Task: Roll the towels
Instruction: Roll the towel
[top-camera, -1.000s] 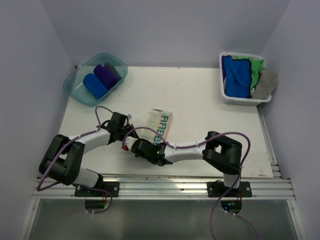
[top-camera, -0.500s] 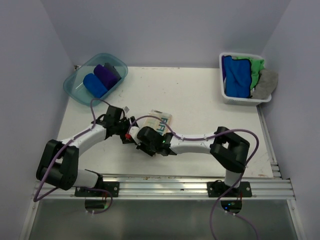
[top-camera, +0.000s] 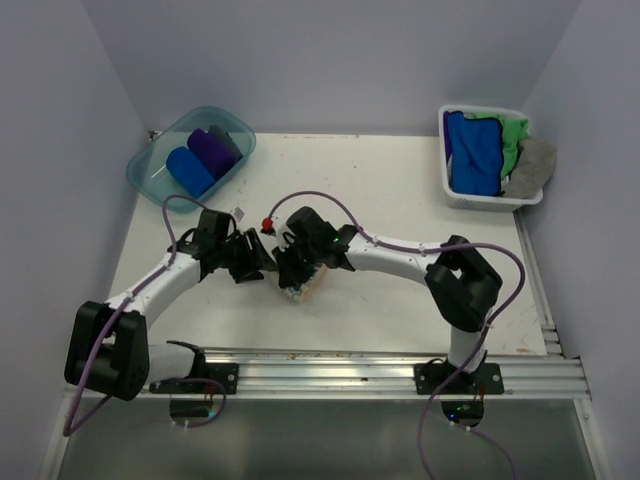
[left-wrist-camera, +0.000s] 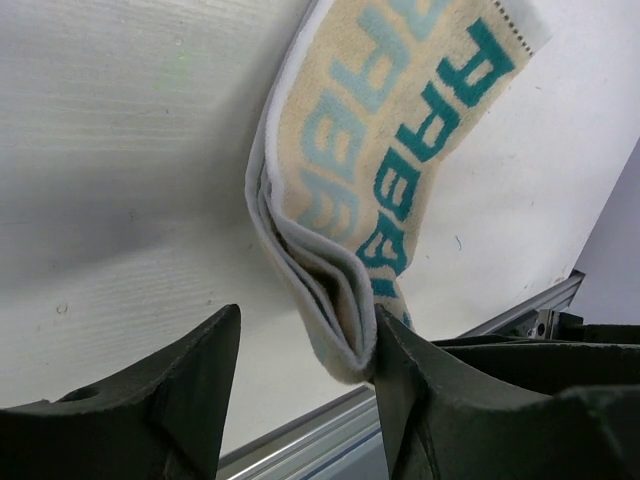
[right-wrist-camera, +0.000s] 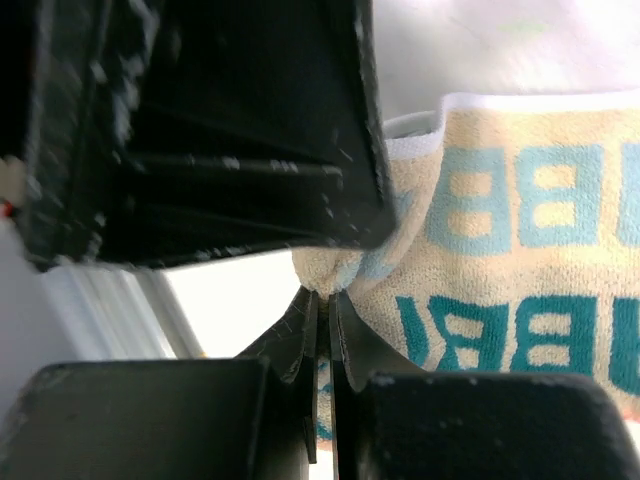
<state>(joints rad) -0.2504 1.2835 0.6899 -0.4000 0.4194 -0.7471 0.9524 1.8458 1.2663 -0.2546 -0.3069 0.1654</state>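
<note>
The cream towel with teal lettering is folded into layers and hangs lifted off the table. My right gripper is shut on its folded end. My left gripper is open around that same end, and the cloth touches its right finger. From above, both grippers meet mid-table: the left gripper, the right gripper, and only a bit of the cream towel showing under them. A rolled blue towel and a rolled purple towel lie in the teal tub.
The teal tub sits at the back left. A white basket at the back right holds loose blue, green and grey towels. The aluminium rail runs along the near edge.
My left gripper has opened and let go of the cream towel. Both grippers have moved away from the near edge, and the right one has pulled the towel's end up off the table.
</note>
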